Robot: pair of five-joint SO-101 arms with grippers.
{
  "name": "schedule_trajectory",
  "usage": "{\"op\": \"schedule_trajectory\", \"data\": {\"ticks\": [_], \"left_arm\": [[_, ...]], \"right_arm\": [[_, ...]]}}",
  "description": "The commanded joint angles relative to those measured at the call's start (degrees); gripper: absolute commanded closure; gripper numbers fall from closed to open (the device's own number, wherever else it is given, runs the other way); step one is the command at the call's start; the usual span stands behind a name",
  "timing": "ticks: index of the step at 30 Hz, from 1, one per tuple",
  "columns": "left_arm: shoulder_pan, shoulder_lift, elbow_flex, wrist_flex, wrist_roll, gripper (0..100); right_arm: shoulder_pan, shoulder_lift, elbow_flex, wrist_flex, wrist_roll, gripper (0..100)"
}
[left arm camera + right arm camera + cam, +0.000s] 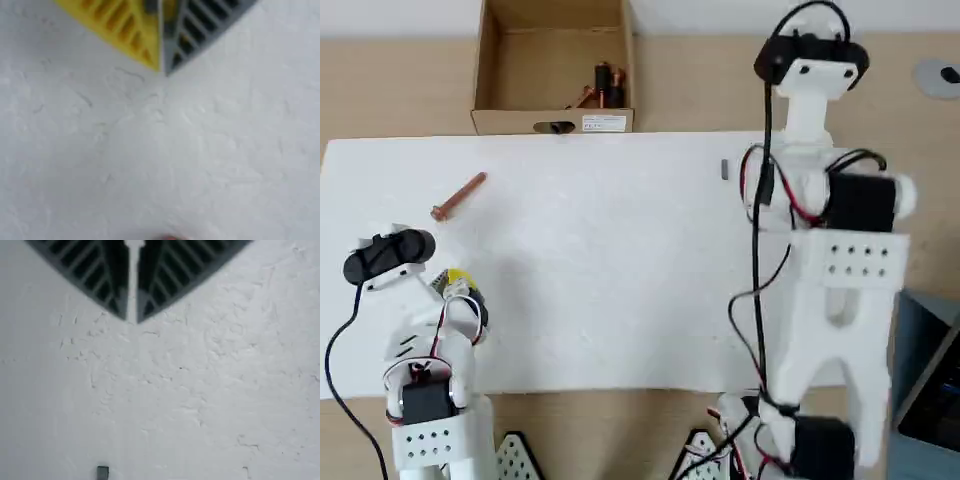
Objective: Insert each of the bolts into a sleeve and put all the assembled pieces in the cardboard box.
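Left gripper [162,67] closed empty, right gripper [131,315] narrowed to a slit — open white mat [620,280] between, bolt [458,196] toward its far-left corner

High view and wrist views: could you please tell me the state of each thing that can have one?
Cardboard box: open at the top, pieces inside.
Pieces: lying in the box's right half.
Bolt: lying flat on the white mat, outside the box.
Left hand: shut, empty, over the mat.
Right hand: shut, empty, over the mat.
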Motion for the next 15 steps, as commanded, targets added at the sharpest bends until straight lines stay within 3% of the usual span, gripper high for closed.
{"op": "schedule_trajectory", "data": {"ticks": [1, 15], "left_arm": [[-0.09, -0.13, 0.62, 0.09, 0.26, 100], [-0.09, -0.13, 0.62, 0.09, 0.26, 100]], "right_arm": [[-0.84, -5.76, 9.10, -5.89, -0.09, 99.0], [-3.21, -21.85, 39.52, -25.41, 0.35, 99.0]]}}
